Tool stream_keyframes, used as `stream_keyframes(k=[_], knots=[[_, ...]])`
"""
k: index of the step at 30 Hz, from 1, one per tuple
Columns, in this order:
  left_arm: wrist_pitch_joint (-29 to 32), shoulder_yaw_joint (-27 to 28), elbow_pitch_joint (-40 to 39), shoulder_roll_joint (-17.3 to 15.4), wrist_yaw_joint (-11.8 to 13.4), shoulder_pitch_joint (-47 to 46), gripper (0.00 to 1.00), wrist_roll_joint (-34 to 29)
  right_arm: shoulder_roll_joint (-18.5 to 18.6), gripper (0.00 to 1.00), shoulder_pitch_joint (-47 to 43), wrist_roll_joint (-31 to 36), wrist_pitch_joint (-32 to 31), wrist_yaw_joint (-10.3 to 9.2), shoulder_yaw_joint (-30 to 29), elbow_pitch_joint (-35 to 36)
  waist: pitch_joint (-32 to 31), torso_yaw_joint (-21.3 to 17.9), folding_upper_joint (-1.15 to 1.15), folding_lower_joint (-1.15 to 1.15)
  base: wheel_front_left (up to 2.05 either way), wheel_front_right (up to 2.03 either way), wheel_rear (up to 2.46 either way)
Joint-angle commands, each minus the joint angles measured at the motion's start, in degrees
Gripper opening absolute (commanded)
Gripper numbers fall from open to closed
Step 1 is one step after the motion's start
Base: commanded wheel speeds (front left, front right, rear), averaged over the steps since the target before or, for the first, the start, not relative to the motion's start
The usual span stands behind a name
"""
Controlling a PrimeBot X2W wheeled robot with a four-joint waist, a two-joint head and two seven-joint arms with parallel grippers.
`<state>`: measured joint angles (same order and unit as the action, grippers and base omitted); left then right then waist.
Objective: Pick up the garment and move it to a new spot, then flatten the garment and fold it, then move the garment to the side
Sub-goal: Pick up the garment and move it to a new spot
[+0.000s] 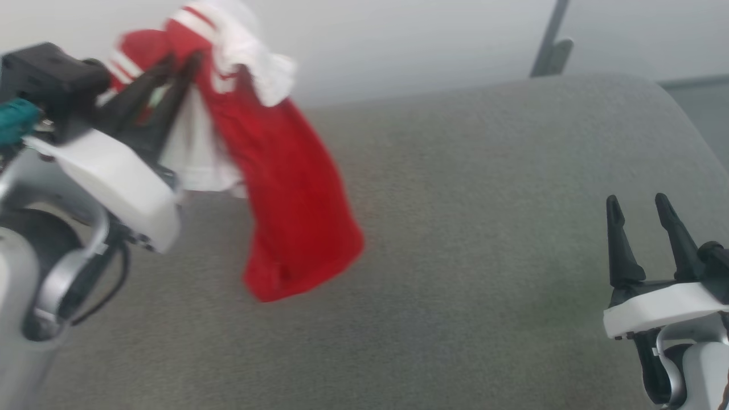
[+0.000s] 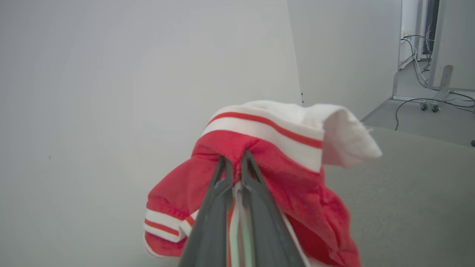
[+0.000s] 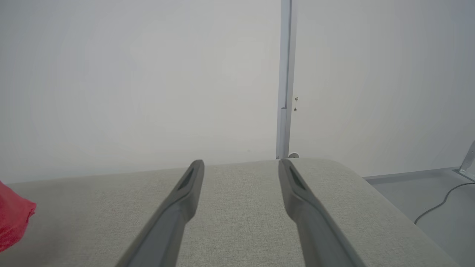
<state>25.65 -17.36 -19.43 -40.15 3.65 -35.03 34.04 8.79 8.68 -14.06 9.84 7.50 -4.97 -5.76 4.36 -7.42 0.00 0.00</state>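
Holding garment point(image 1: 285, 188) aloft over tabletop point(image 1: 484, 199): pickup done.
Clamped on cloth with left fingers point(image 2: 211, 215), right fingers point(image 3: 174, 218) apart; yet to place, flatten, fold, shift aside.

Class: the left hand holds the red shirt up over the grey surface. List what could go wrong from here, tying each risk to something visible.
1. The left hand pinches just a small bunch of the garment near a striped seam; the hanging weight might pull it free.
2. It hangs crumpled, one white part flopped over, so it may land bunched on the grey surface.
3. The right hand stands open, well apart, so nothing backs up the grip.
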Motion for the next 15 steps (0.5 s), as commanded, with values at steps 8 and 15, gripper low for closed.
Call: stream_keyframes(k=[8, 15], knots=[[2.0, -5.6, -0.4, 3.2, 0.7, 2.2, 0.0, -1.4, -2.0, 1.0, 0.6, -0.4, 2.5, -0.01, -0.4, -1.8, 4.5, -4.1, 0.0, 0.0, 0.0, 0.0, 0.0], [0.6, -11.5, 6.7, 6.3, 0.2, 7.4, 0.0, -2.2, -3.3, 1.0, 1.7, -0.7, 4.0, -0.02, 0.6, -4.0, 7.2, -5.2, 0.0, 0.0, 0.0, 0.0, 0.0]])
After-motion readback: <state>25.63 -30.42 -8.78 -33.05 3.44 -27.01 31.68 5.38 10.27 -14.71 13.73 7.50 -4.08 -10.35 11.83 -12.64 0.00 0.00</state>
